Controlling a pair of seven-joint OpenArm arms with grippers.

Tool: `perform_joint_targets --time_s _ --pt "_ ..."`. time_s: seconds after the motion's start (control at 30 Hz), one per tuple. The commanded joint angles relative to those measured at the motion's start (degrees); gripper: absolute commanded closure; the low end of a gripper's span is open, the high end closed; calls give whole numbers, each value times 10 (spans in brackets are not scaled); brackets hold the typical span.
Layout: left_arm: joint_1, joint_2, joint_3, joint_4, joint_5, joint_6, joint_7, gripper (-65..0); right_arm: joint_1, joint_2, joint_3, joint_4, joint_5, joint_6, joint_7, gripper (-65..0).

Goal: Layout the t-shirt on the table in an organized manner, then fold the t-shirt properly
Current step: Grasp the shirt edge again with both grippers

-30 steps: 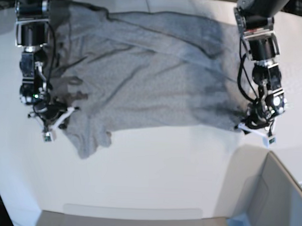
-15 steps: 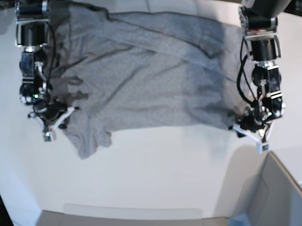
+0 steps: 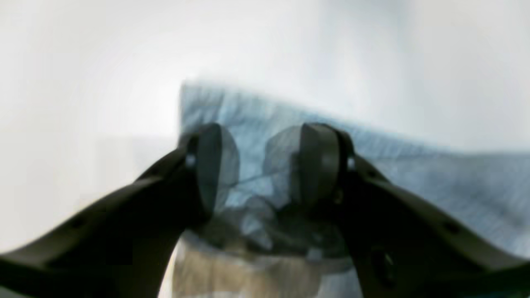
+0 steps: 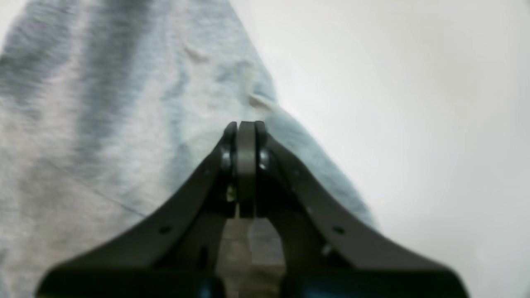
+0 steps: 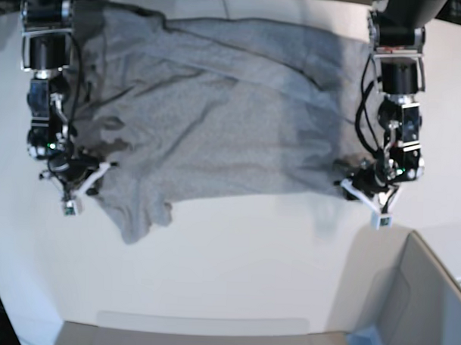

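**A:** Where does your t-shirt (image 5: 217,111) lie?

**B:** Spread across the far half of the white table (image 5: 235,256), wrinkled, with long creases running across it. One end hangs in a loose flap toward the near side, on the base view's left. You cannot see any lettering on it from here.

**A:** And your right gripper (image 4: 245,136)?

**B:** It sits low at the shirt's edge on the base view's left, close to that flap. In its wrist view your jaws are pressed fully together, pad against pad. Grey cloth lies all around and under them, and bare table runs off to the right. Whether a fold of fabric is pinched between the pads, you cannot tell; the tips meet with no cloth showing in the seam.

**A:** Your left gripper (image 3: 265,165)?

**B:** It is at the opposite end, on the base view's right, down at the shirt's near corner. Your jaws stand partly open there. The wrist view is blurred, but the two dark pads (image 3: 207,165) show clearly with a gap between them, and the corner of the cloth lies in that gap and beyond it. The pads do not close on anything.

**A:** Anything else on your table?

**B:** A grey box-like bin (image 5: 430,300) at the near right, apart from the shirt.
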Motion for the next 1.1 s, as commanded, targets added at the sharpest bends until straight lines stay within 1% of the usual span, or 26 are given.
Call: perform_joint_targets --time_s 0.0,0.17,0.23,0.3,0.37,0.47,0.73,0.77,0.83,0.87,1.0,1.07 --pt "-15 -8 -3 26 0 2 -11 -309 13 9 3 11 2 1 13 0" --pt "-15 -8 -3 52 2 5 -11 -309 14 9 3 11 2 1 12 0" --pt "-15 -9 -4 50 2 21 -12 -309 14 9 3 11 2 1 12 0" --pt "-15 -9 -19 44 3 46 -16 -309 13 9 3 11 2 1 12 0" --pt "-11 -9 -30 19 3 57 -18 -309 13 9 3 11 2 1 12 0" --pt "-9 -9 -35 -17 3 57 -34 -309 13 9 3 11 2 1 12 0" --pt "3 -6 -33 -18 -3 51 -40 -309 17 8 3 11 2 1 12 0" --pt "3 -5 -33 -18 -3 39 -40 -309 17 8 3 11 2 1 12 0" --pt "2 -4 -33 -18 -3 -10 -39 -304 17 8 3 11 2 1 12 0" --pt "2 -4 -33 -18 -5 -29 -35 -294 17 8 3 11 2 1 12 0" --pt "2 -4 -33 -18 -37 -104 -20 -225 17 8 2 11 2 1 12 0" --pt "2 -4 -31 -18 -41 -110 -9 -175 18 8 2 11 2 1 14 0"
